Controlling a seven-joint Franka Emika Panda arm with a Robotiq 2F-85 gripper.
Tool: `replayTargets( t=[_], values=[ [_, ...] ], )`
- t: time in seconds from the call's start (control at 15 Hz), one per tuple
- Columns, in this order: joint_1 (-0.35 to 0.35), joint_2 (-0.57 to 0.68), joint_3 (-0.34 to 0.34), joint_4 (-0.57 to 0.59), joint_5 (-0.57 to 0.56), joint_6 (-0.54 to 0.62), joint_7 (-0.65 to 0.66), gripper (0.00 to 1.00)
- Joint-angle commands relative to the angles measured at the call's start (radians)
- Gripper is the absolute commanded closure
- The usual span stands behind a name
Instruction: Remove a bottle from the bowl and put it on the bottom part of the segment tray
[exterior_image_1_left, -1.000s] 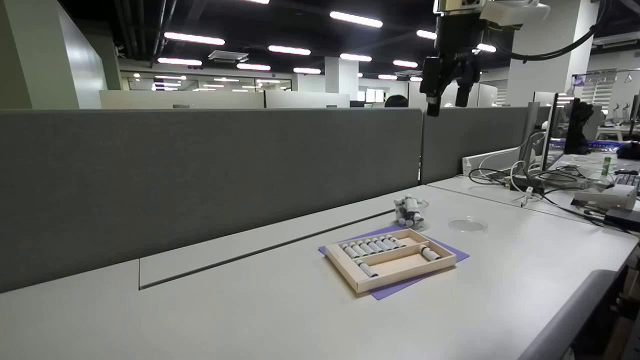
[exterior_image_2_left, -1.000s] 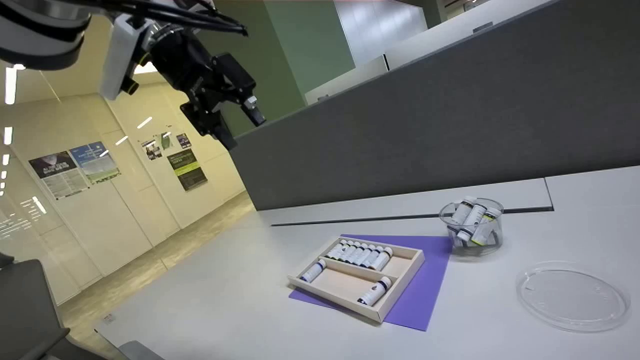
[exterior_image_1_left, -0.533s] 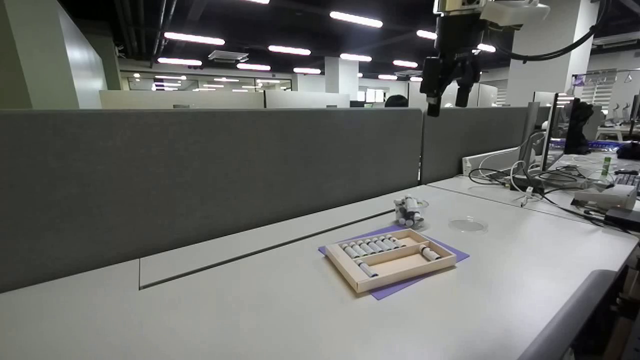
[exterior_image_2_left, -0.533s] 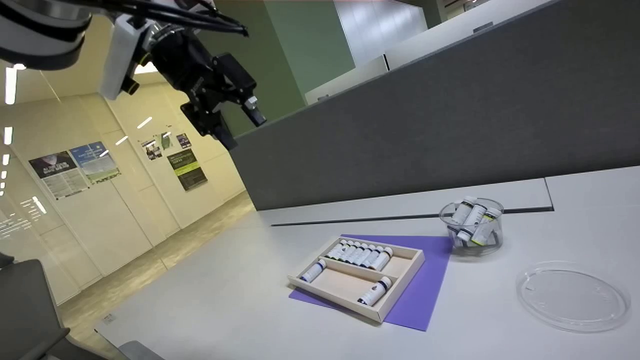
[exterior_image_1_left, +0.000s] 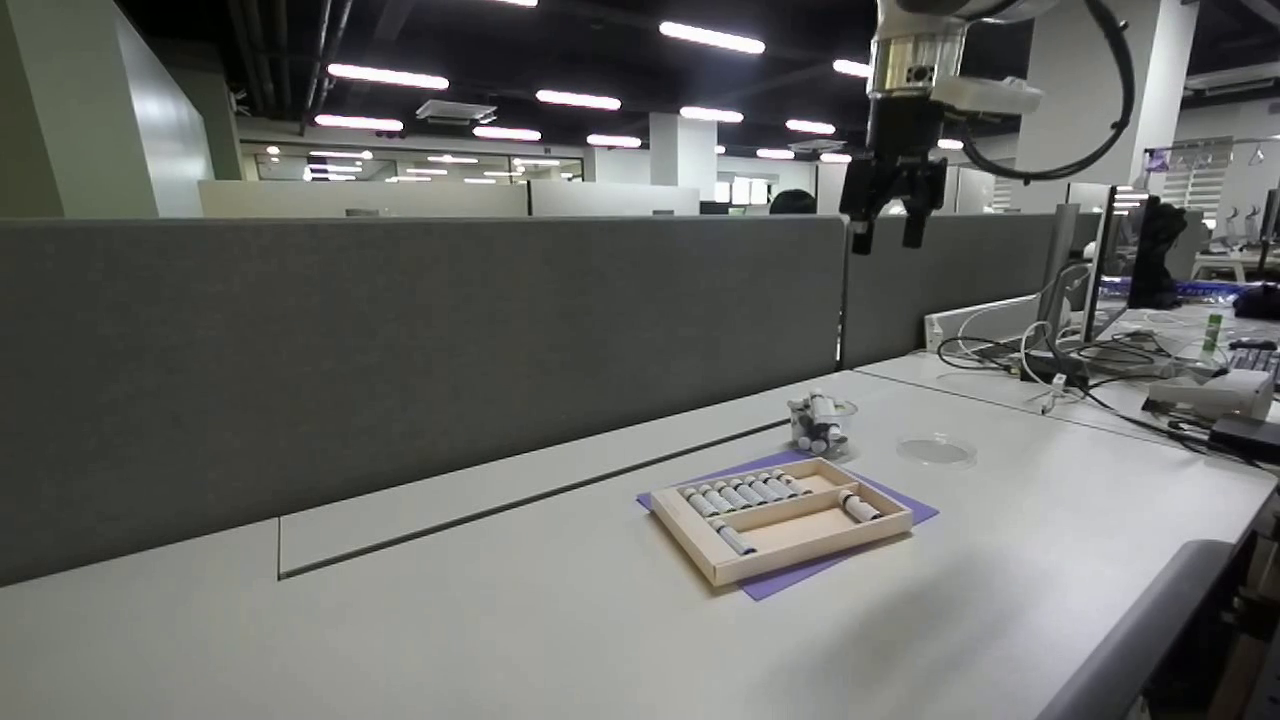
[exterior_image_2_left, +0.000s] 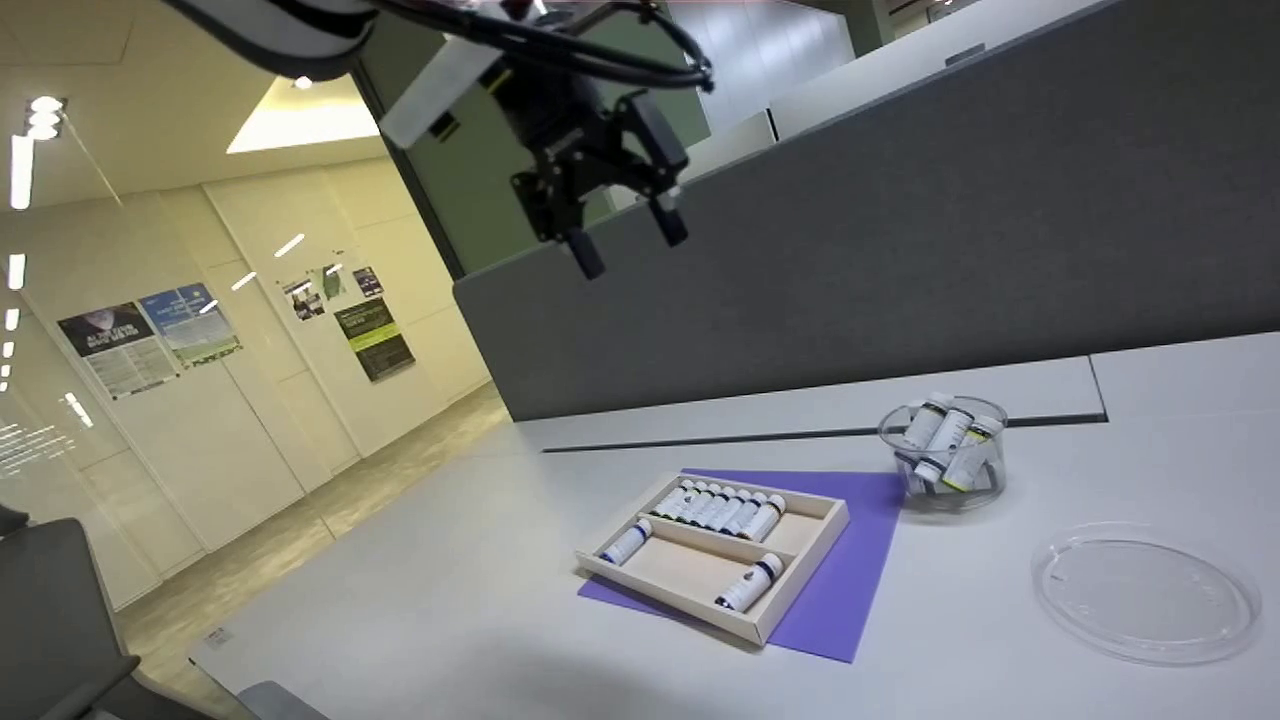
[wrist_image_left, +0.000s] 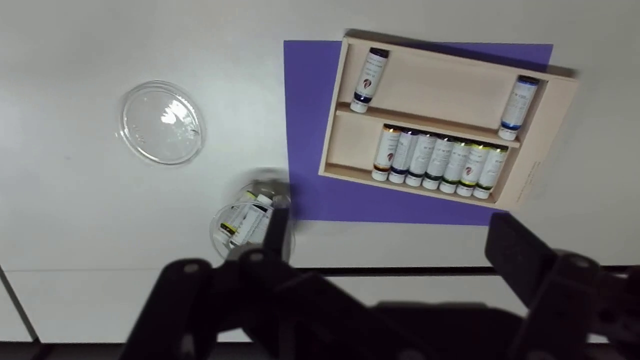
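Note:
A clear round bowl (exterior_image_2_left: 990, 487) holding several white bottles (exterior_image_2_left: 945, 440) stands beside the purple sheet; it shows in the wrist view (wrist_image_left: 216, 239), partly behind a finger. The wooden segment tray (exterior_image_2_left: 690, 607) lies on the sheet and shows in an exterior view (exterior_image_1_left: 815, 552). One compartment holds a row of several bottles (wrist_image_left: 440, 160). The other holds a bottle at each end (wrist_image_left: 370, 80) (wrist_image_left: 519, 105), with bare wood between. My gripper (exterior_image_2_left: 632, 246) is open and empty, high above the table; it also shows in an exterior view (exterior_image_1_left: 888, 238) and the wrist view (wrist_image_left: 387, 232).
A clear round lid (exterior_image_2_left: 1145, 595) lies on the table near the bowl. The purple sheet (exterior_image_2_left: 850, 560) is under the tray. A tall grey partition (exterior_image_1_left: 420, 370) runs along the back. A monitor (exterior_image_1_left: 1100, 265) and cables stand at the far end in an exterior view.
The gripper has moved right in an exterior view and now points more straight down, a little lower in an exterior view. It stays open. The bowl, tray and bottles have not moved.

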Motion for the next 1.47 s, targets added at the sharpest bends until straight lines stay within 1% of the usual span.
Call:
replayTargets(
  t=[0.0,0.07,0.13,0.27,0.4,0.47,0.53,1.13,1.2,1.33,1.4],
  values=[
    [-0.033,0.23,-0.047,0.253,0.081,-0.121,-0.011,0.0],
    [-0.047,0.278,-0.056,0.309,0.13,-0.172,-0.028,0.0],
    [-0.062,0.327,-0.061,0.366,0.152,-0.203,-0.01,0.0],
    [-0.099,0.413,-0.061,0.479,0.237,-0.294,-0.037,0.0],
    [-0.115,0.493,-0.068,0.593,0.218,-0.337,0.028,0.0],
    [-0.108,0.406,-0.057,0.451,0.204,-0.26,-0.018,0.0],
    [-0.115,0.433,-0.057,0.483,0.203,-0.268,-0.021,0.0],
    [-0.111,0.43,-0.053,0.471,0.203,-0.264,-0.024,0.0],
    [-0.118,0.454,-0.054,0.503,0.214,-0.262,-0.024,0.0],
    [-0.127,0.498,-0.059,0.559,0.219,-0.243,-0.008,0.0],
    [-0.12,0.513,-0.072,0.566,0.194,-0.165,0.04,0.0]
  ],
)
